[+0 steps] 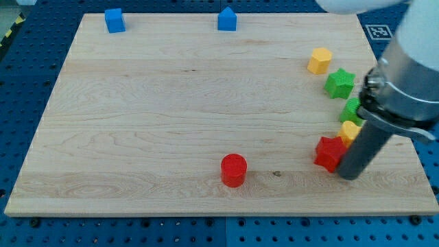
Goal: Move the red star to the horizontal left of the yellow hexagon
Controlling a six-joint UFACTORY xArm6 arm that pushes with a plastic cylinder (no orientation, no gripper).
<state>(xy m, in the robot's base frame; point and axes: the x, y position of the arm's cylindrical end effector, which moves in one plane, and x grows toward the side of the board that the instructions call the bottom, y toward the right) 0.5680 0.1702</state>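
The red star lies at the view's lower right on the wooden board. The yellow hexagon sits well above it, near the view's upper right. My tip is down on the board just right of and slightly below the red star, touching or almost touching it. A small yellow block sits right above the red star, partly behind my rod. A green star lies below and right of the yellow hexagon. Another green block is partly hidden by the arm.
A red cylinder stands at the view's bottom middle. A blue cube and a blue house-shaped block sit along the view's top edge. The arm's grey body covers the board's right edge.
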